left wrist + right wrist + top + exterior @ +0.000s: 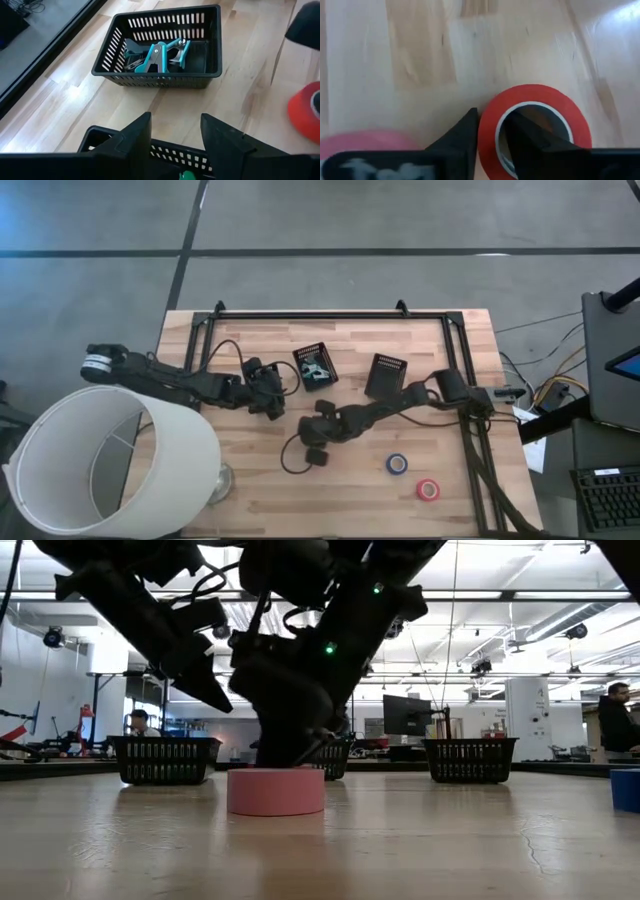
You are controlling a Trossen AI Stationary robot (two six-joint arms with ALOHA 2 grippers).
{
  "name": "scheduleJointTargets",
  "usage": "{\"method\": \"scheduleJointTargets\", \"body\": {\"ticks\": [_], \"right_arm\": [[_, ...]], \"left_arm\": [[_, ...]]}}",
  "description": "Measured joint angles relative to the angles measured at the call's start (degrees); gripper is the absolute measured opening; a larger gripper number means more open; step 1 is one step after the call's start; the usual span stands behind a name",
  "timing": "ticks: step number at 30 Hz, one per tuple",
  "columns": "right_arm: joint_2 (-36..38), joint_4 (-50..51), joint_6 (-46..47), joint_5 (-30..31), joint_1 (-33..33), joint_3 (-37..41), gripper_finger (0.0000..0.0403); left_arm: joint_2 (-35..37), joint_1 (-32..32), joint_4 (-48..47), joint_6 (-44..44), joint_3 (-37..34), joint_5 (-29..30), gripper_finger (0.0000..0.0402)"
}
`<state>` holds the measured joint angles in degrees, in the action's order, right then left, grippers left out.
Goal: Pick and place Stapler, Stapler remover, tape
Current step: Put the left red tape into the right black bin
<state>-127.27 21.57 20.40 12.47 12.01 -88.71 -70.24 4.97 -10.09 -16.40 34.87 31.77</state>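
Spanning a wooden worktop, two arms, left gripper jaws open above a black bin, right gripper jaws closing over one red tape roll's wall, only left wrist view showing teal staple removers in far basket, blue roll loose near another red roll.

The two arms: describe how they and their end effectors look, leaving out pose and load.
Both arms are dark, jointed links with black cables looping alongside. The left arm has a white band near its outer end. The left end effector has two broad, wedge-shaped black fingers. The right end effector has similar angular black fingers. From the low view, small green lights glow on the dark housings.
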Motion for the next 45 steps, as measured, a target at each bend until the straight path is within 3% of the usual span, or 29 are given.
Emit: {"method": "scheduleJointTargets", "body": {"ticks": [5, 10, 17, 22, 29, 32, 36, 39, 45], "right_arm": [[2.01, 5.11, -0.21, -2.01, -0.07, 0.11, 0.0041], [6.76, 13.96, 2.06, -1.48, 0.42, 0.11, 0.0042], [15.37, 32.52, 9.58, 11.31, 0.78, 1.21, 0.0055], [21.07, 42.35, 16.68, 15.87, -1.08, 4.97, 0.0057], [28.6, 40.04, 19.09, 16.02, -9.36, 17.22, 0.0058], [30.67, 33.57, 17.74, 15.83, -13.54, 22.81, 0.0058], [31.59, 20.84, 13.28, 9.57, -18.35, 29.44, 0.0058], [31.46, 15.4, 12.22, 7.06, -20.79, 32.84, 0.006], [31.24, 15.03, 12.41, 6.92, -21.85, 35.85, 0.0079]], "left_arm": [[0.0, 0.0, 0.0, -0.01, -0.32, 0.0, 0.0174], [0.0, 0.0, -0.03, -0.02, -0.51, 0.0, 0.0174], [0.0, 0.02, 0.15, -0.36, -0.52, -1.15, 0.0174], [0.0, 0.02, 0.69, -0.66, -0.52, -1.22, 0.0174], [0.0, 0.02, 1.81, -0.74, -0.52, -1.89, 0.0174], [0.0, 0.06, 2.19, -0.76, -0.52, -2.75, 0.0174], [0.0, 0.07, 2.64, -0.74, -0.52, -2.75, 0.0174], [0.0, 0.07, 2.65, -0.74, -0.52, -2.78, 0.0174], [0.0, 0.06, 2.76, -0.74, -0.52, -2.77, 0.0174]]}}
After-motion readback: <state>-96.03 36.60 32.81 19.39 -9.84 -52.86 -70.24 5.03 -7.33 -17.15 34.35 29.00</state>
